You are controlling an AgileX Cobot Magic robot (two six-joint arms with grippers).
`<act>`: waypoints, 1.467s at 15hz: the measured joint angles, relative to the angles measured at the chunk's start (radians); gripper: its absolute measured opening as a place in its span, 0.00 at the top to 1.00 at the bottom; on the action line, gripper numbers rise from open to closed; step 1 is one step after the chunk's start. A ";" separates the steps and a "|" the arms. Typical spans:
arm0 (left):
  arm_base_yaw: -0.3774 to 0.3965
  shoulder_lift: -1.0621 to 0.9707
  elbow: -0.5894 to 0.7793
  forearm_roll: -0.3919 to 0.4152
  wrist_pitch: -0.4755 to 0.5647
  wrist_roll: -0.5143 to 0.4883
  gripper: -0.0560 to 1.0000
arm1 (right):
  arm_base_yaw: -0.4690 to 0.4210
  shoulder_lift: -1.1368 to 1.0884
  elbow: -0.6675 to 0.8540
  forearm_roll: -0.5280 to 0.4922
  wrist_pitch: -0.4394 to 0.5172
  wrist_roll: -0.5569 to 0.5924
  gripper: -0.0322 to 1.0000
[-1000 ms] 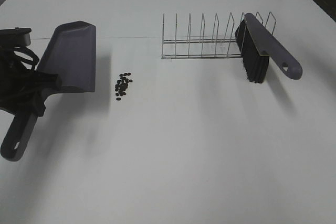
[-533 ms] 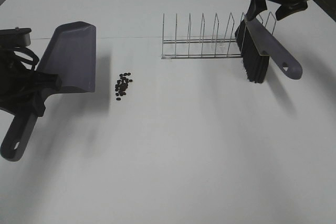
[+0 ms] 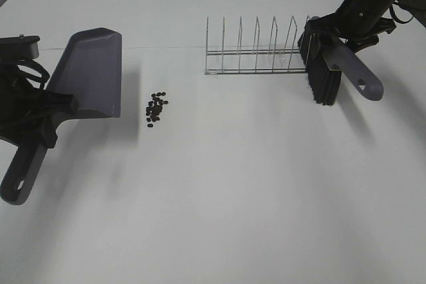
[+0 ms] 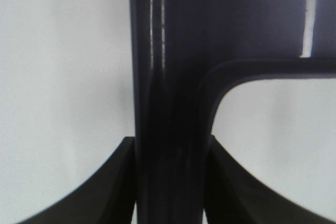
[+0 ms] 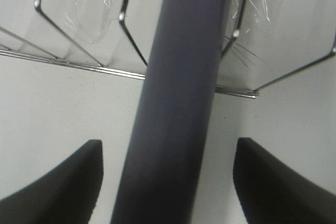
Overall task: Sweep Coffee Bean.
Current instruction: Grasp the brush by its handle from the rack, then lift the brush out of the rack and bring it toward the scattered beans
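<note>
The coffee beans (image 3: 156, 108) lie in a small dark cluster on the white table, just right of the grey dustpan (image 3: 90, 71). My left gripper (image 3: 50, 119) is shut on the dustpan's handle (image 4: 168, 129), with its fingers (image 4: 118, 182) pressed against both sides. The grey brush (image 3: 336, 54) with black bristles leans on the right end of the wire rack (image 3: 256, 51). My right gripper (image 3: 343, 33) is open and straddles the brush handle (image 5: 178, 103). Its fingers (image 5: 68, 182) stand apart from the handle on each side.
The wire rack stands between the beans and the brush, at the table's back. Bare white table (image 3: 233, 197) stretches across the front. The dustpan handle's end (image 3: 18, 184) points toward the front left edge.
My right arm came into view from the upper right and lowered its open gripper over the brush handle. The left gripper, dustpan and beans have not moved.
</note>
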 joint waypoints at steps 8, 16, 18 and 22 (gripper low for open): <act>0.000 0.000 0.000 0.004 0.000 0.000 0.64 | 0.000 -0.013 -0.048 -0.006 0.109 0.031 0.69; 0.000 0.000 0.000 0.008 0.008 0.000 0.64 | 0.000 -0.236 -0.097 0.063 0.262 0.105 0.69; 0.000 0.000 0.000 0.013 0.008 0.000 0.64 | 0.003 -0.236 -0.097 0.092 0.304 0.105 0.69; 0.000 0.011 0.000 0.015 0.007 -0.001 0.64 | 0.122 -0.236 -0.097 0.010 0.343 0.110 0.69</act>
